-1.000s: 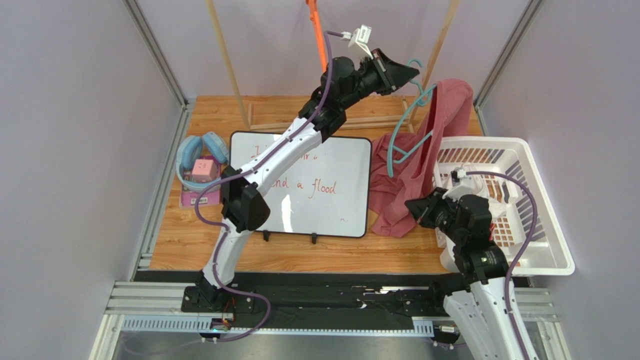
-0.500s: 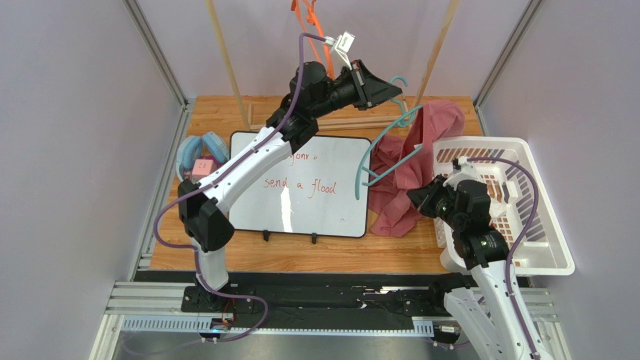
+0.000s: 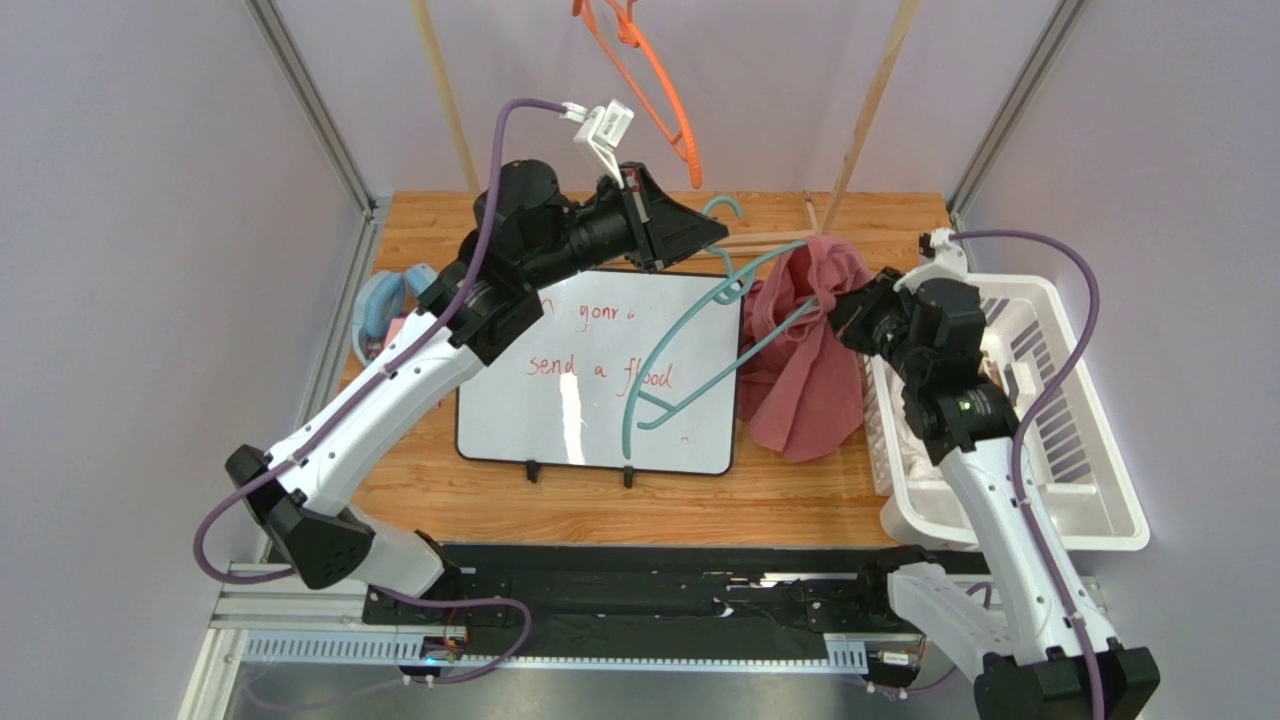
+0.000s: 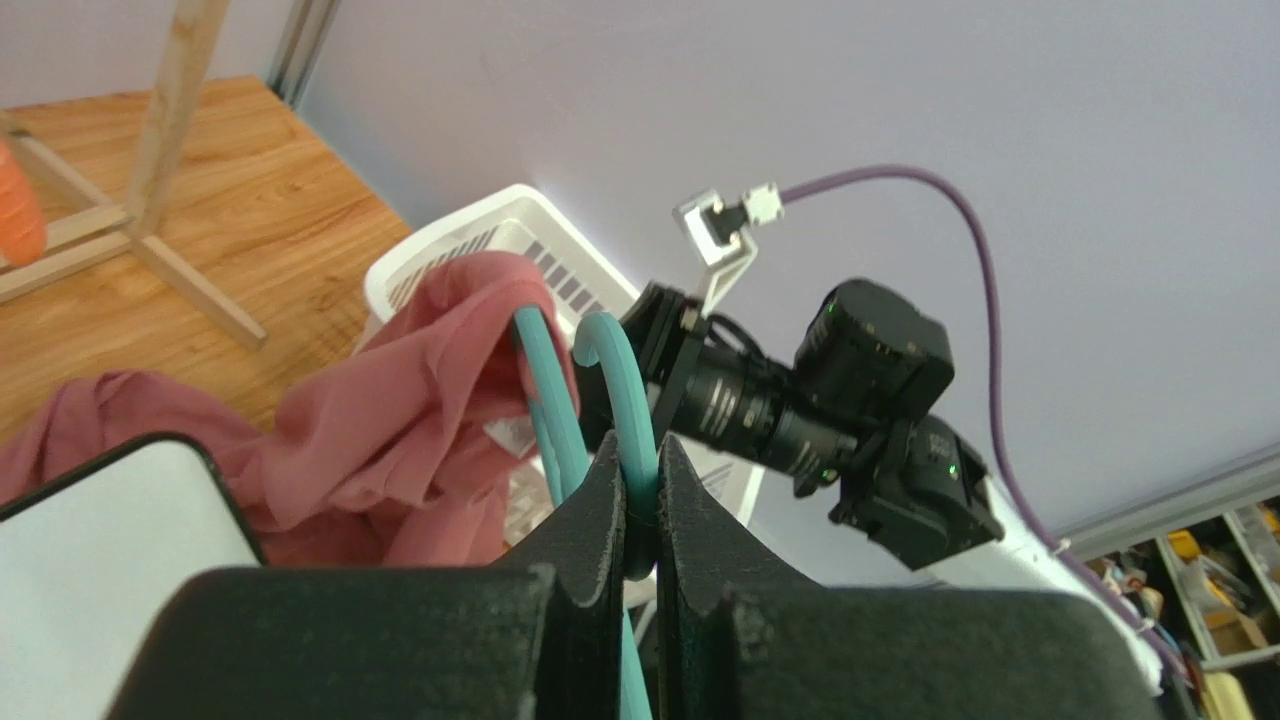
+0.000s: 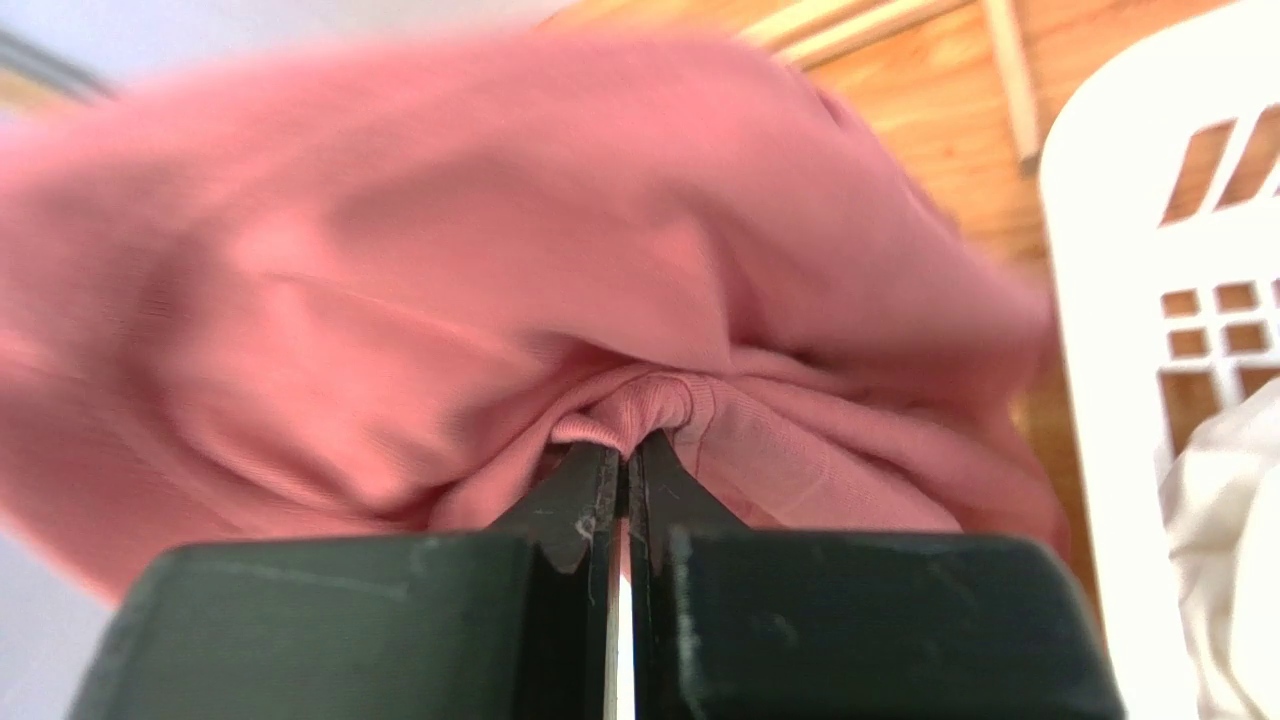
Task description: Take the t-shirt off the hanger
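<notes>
The teal hanger (image 3: 679, 353) hangs slanted over the whiteboard, most of its frame bare. Its right end still runs into the pink t-shirt (image 3: 800, 360). My left gripper (image 3: 709, 233) is shut on the hanger's hook; in the left wrist view the teal hook (image 4: 624, 383) sits pinched in the gripper (image 4: 639, 477), with the t-shirt (image 4: 406, 405) just beyond. My right gripper (image 3: 842, 311) holds the bunched t-shirt up beside the basket. In the right wrist view that gripper (image 5: 624, 447) is shut on a fold of the pink cloth (image 5: 526, 255).
A whiteboard (image 3: 579, 405) with red writing lies mid-table. A white laundry basket (image 3: 1089, 450) stands at the right, cloth inside. An orange hanger (image 3: 649, 83) hangs at the back between wooden rack posts (image 3: 869, 113). Blue headphones (image 3: 388, 300) lie at the left edge.
My left gripper has swung left, drawing the hanger out of the t-shirt and over the whiteboard. My right gripper has risen and moved back with the t-shirt.
</notes>
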`<state>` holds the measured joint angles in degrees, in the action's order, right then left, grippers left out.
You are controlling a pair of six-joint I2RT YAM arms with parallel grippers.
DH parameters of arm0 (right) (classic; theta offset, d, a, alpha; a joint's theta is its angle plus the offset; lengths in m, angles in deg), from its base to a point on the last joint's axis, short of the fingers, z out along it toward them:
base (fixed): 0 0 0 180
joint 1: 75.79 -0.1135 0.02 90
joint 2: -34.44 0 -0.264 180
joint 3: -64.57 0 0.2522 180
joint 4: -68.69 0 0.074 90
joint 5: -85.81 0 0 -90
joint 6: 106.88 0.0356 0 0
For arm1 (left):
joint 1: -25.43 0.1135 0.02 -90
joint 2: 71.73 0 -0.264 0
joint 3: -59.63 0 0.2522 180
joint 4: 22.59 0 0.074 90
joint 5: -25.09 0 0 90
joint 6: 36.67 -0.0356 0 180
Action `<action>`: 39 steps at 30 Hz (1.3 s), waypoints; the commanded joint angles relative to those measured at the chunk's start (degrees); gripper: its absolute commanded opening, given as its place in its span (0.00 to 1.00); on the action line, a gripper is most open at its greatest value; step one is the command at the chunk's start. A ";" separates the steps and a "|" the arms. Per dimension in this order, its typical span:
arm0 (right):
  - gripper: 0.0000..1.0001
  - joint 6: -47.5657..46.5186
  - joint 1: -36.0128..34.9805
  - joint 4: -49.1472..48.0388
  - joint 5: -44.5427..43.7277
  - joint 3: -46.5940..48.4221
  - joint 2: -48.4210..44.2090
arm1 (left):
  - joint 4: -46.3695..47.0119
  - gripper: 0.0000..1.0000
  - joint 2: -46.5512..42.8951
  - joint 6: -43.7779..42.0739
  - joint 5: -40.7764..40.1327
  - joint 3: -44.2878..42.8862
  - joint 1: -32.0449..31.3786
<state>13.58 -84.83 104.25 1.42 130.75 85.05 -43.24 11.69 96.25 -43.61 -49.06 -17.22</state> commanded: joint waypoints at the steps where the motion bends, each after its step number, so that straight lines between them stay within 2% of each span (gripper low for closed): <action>1: 0.00 -2.42 0.16 -4.67 -8.76 9.25 4.84 | -3.56 0.00 -5.10 -4.16 -1.96 2.90 -0.06; 4: 0.00 -2.34 1.47 -4.57 -11.32 12.51 8.26 | -3.03 0.00 -8.17 -4.07 -2.05 6.15 -0.06; 10: 0.00 -1.72 3.32 -6.42 -10.35 16.56 14.15 | -6.28 0.00 -13.36 -5.82 -3.28 9.06 -0.06; 15: 0.00 -2.50 3.68 -7.48 -8.78 21.39 18.03 | -10.15 0.00 -20.65 -8.72 -4.42 10.56 -0.06; 21: 0.00 -4.00 3.94 -5.64 -7.45 29.65 22.25 | -14.02 0.00 -30.32 -11.62 -7.50 16.70 -0.06; 28: 0.00 -5.41 4.99 -4.66 -8.24 47.05 26.82 | -18.50 0.00 -39.02 -12.42 -13.99 24.09 -0.06; 32: 0.00 -6.72 6.31 -5.01 -10.44 62.04 30.07 | -19.38 0.00 -41.84 -11.89 -15.50 26.20 -0.15; 35: 0.00 -8.39 7.72 -6.42 -12.28 69.28 32.62 | -20.26 0.00 -43.34 -11.19 -15.06 27.35 -0.06; 38: 0.00 -11.81 8.33 -11.76 -15.97 74.66 33.06 | -21.84 0.00 -44.57 -10.57 -14.97 28.05 -0.15; 39: 0.00 -13.13 8.42 -16.92 -18.15 75.01 32.45 | -22.02 0.00 -44.83 -10.31 -15.06 28.31 -0.06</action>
<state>6.04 -77.22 101.06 -9.81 200.10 118.66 -64.71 -31.39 85.34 -58.03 -21.17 -17.24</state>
